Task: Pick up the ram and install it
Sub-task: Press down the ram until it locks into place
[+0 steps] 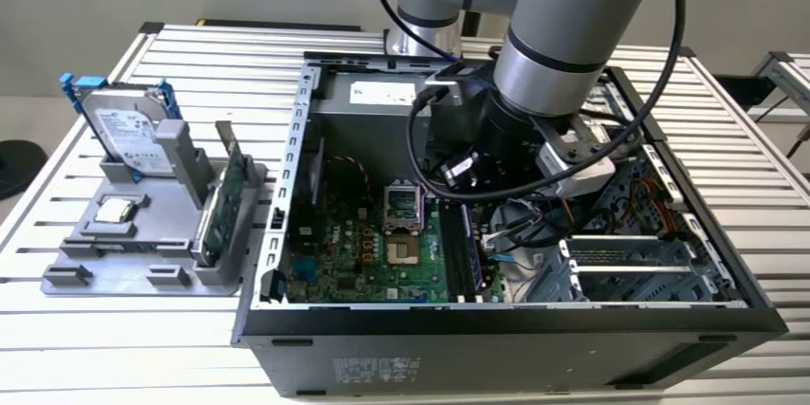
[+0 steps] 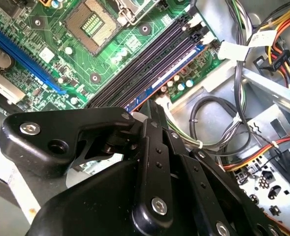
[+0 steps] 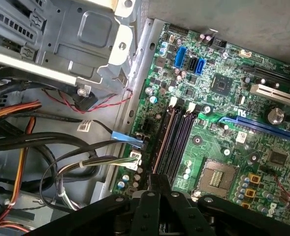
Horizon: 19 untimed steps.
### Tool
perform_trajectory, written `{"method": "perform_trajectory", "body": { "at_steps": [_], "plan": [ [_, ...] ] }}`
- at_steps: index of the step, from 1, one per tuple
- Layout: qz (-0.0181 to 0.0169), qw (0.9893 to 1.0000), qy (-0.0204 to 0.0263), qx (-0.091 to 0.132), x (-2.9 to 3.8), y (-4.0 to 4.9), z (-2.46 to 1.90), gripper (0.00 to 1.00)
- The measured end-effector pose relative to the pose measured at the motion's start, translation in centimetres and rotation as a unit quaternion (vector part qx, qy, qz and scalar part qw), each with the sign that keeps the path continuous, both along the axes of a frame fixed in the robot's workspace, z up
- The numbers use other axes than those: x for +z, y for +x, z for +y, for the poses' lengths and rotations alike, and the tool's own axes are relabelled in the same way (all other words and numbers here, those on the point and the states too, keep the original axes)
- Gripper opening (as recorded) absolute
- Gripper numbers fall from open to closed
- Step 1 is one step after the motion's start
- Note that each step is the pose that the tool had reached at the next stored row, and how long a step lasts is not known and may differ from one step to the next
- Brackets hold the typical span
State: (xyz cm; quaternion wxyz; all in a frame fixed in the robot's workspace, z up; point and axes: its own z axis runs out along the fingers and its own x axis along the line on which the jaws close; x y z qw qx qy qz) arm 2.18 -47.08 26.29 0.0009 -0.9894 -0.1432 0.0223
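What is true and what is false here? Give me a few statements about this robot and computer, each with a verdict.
1. The arm reaches into the open case. True.
2. The hard drive lies inside the case. False: it stands in the grey holder on the table, on the exterior view's left of the case.
3. The socket on the motherboard is open and empty. True.
4. The gripper is over the holder. False: it is inside the case, close above the memory slots.

Tool above green motherboard, beside memory slots; cables alongside.
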Motion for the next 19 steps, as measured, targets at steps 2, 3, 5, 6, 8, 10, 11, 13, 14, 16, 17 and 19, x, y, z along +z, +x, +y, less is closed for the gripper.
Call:
{"method": "perform_trajectory", "body": {
  "at_steps": [2,3,5,6,8,10,11,13,14,16,17,19],
  "plan": [
    [0.0000,1.0000,0.0000,0.005,0.00,-0.01,0.00,0.00],
    [0.0000,1.0000,0.0000,0.007,0.00,0.00,0.00,0.00],
    [0.0000,0.9999,0.0000,0.012,0.00,0.00,0.00,0.00],
    [0.0000,0.9999,0.0000,0.015,0.00,0.00,0.00,0.00],
    [0.0000,0.9998,0.0000,0.020,0.00,0.00,0.00,0.00],
    [0.0000,0.9997,0.0000,0.025,0.00,0.00,0.00,0.00],
    [0.0000,0.9996,0.0000,0.027,0.00,0.00,0.00,0.00],
    [0.0000,0.9995,0.0000,0.032,0.00,0.00,0.00,0.00],
    [0.0000,0.9994,0.0000,0.033,0.00,0.00,0.00,0.00],
    [0.0000,0.9993,0.0000,0.038,0.00,0.00,0.00,0.00],
    [0.0000,0.9992,0.0000,0.040,0.00,0.00,0.00,0.00],
    [0.0000,0.9990,0.0000,0.044,0.00,0.00,0.00,0.00]
  ]
}}
